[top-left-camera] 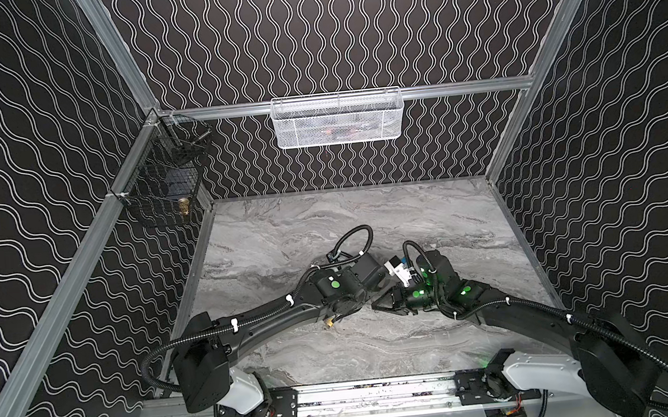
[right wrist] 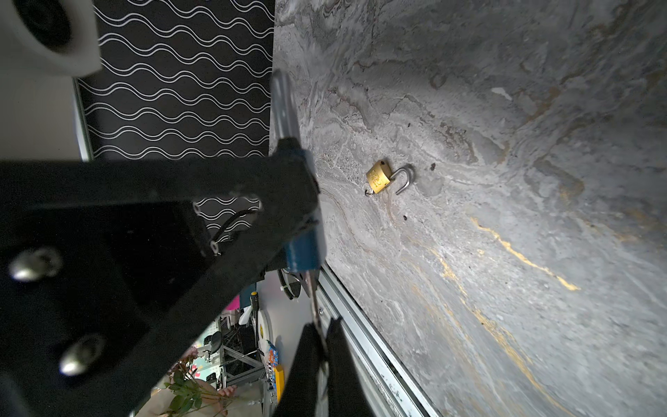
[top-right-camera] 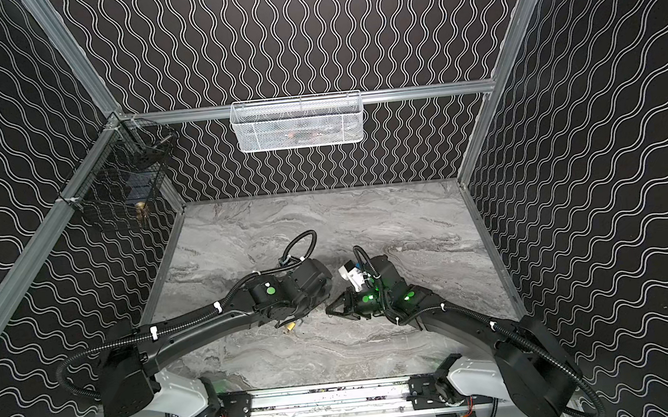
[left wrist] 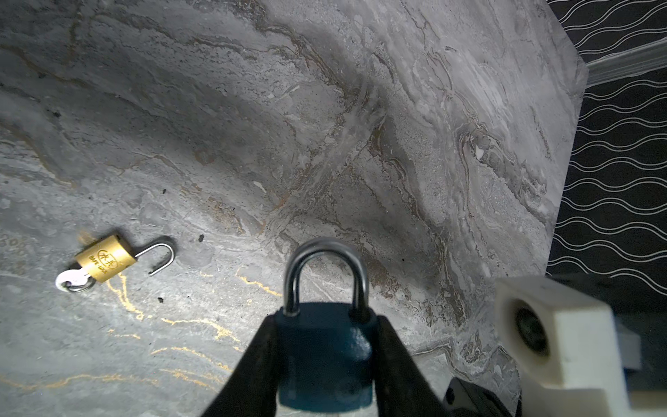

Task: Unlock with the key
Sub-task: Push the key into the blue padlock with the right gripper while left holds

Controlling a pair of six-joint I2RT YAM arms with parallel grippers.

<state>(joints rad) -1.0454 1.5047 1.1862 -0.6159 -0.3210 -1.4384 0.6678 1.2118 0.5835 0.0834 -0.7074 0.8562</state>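
The left tool point(left wrist: 326, 323) stood part-open, clamped on the body of the blue padlock point(left wrist: 325, 361), whose closed shackle pointed away from the wrist. The right tool point(right wrist: 322, 335) was pinched almost shut on the key point(right wrist: 313, 299). The key's blade reached the padlock's underside, but how deep it sat could not be made out. The two tools met above the middle of the bench point(top-left-camera: 367, 223), nearer the front rail point(top-left-camera: 375, 393). Behind them broad open marble ran to the back wall point(top-left-camera: 341, 167). A brass lock point(left wrist: 104, 258) lay on the bench near them, apart from both tools, with its shackle swung open and its own key in it. In both top views the left tool was hidden beneath its wrist, and the arm cut off part of the brass lock.
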